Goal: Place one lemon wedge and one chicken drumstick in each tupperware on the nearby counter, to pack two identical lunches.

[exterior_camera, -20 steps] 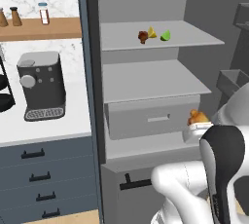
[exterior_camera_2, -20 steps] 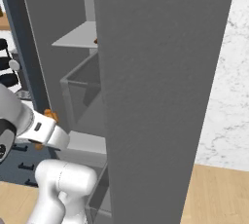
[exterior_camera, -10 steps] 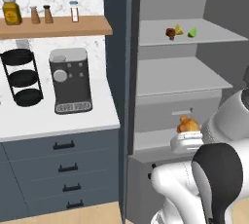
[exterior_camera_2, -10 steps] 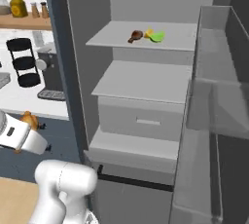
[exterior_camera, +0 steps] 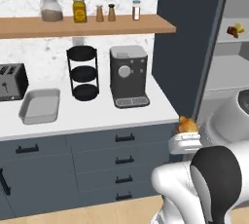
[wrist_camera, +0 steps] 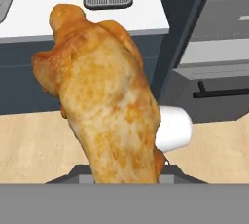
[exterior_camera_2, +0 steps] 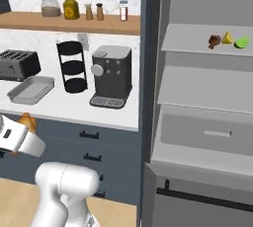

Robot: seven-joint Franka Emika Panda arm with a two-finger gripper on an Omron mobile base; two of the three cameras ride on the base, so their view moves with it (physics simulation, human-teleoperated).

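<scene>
- Your gripper (exterior_camera: 187, 133) is clamped on the golden chicken drumstick (wrist_camera: 104, 96); in the hand view the meat rises straight up from between the finger tips and hides them.
- In the left base view you see that drumstick as an orange-brown lump sitting on top of the white hand, held in the air just off the near right corner of the counter (exterior_camera: 97, 113), in front of the dark drawer fronts.
- In the right base view the same drumstick (exterior_camera_2: 27, 121) pokes up behind the white hand at the far left, below the counter edge.
- One tupperware (exterior_camera: 40, 105) lies on the counter to the left, light grey and shallow, just right of the dark toaster (exterior_camera: 12, 82). You also see it in the right base view (exterior_camera_2: 30, 89), and nothing shows inside it.
- Right of the tray stand a black three-tier rack (exterior_camera: 83, 73) and then a coffee machine (exterior_camera: 129, 76); well apart from the held drumstick.
- On the upper shelf of the open cabinet (exterior_camera_2: 207, 46) at the right, three small things lie close together: the dark reddish-brown drumstick (exterior_camera_2: 214, 40), the yellow lemon wedge (exterior_camera_2: 227, 38) and the green wedge (exterior_camera_2: 241, 42) furthest right.
- A wooden wall shelf (exterior_camera: 87, 25) above the counter carries a row of jars and shakers.
</scene>
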